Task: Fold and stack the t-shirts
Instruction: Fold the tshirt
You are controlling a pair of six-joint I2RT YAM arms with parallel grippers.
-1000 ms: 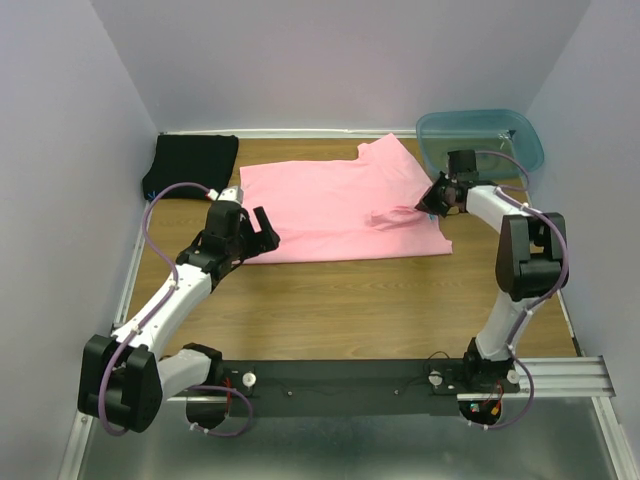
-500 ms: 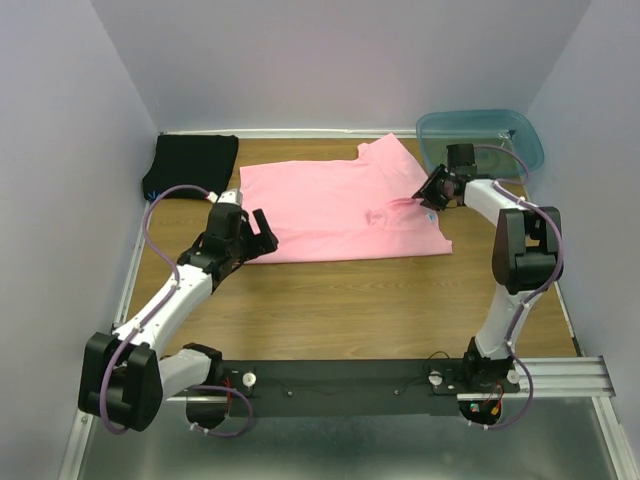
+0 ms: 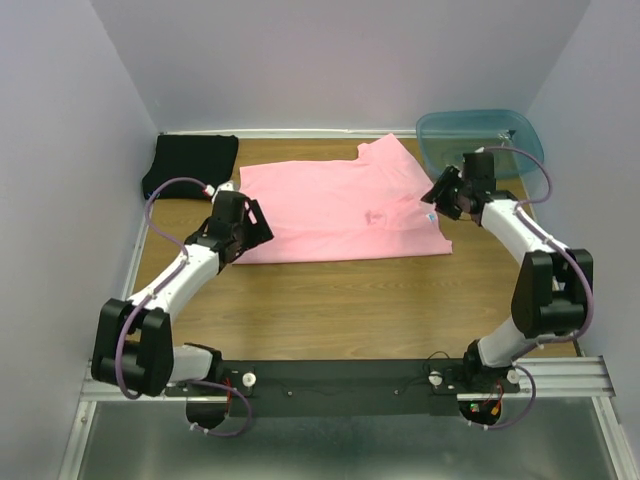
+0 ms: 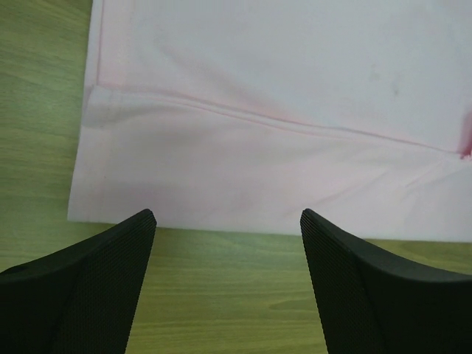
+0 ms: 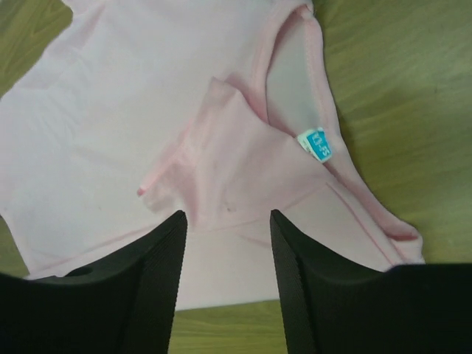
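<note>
From above, the black t-shirt (image 3: pixel 192 165) sits, folded I judge, in the far left corner of the surface (image 3: pixel 340 300). The pink t-shirt (image 3: pixel 340 205) lies mid-surface, seemingly part-folded, so more folds and the stacking are left. My left hand (image 3: pixel 252 220) is at its left edge and my right hand (image 3: pixel 443 194) at its right, near the bin (image 3: pixel 500 135).

Left wrist: my hand gapes wide and empty, just short of a flat, doubled edge.

Right wrist: my hand stands partly open, holding nothing, over the collar and blue label (image 5: pixel 317 144); the cloth is slightly rumpled.
</note>
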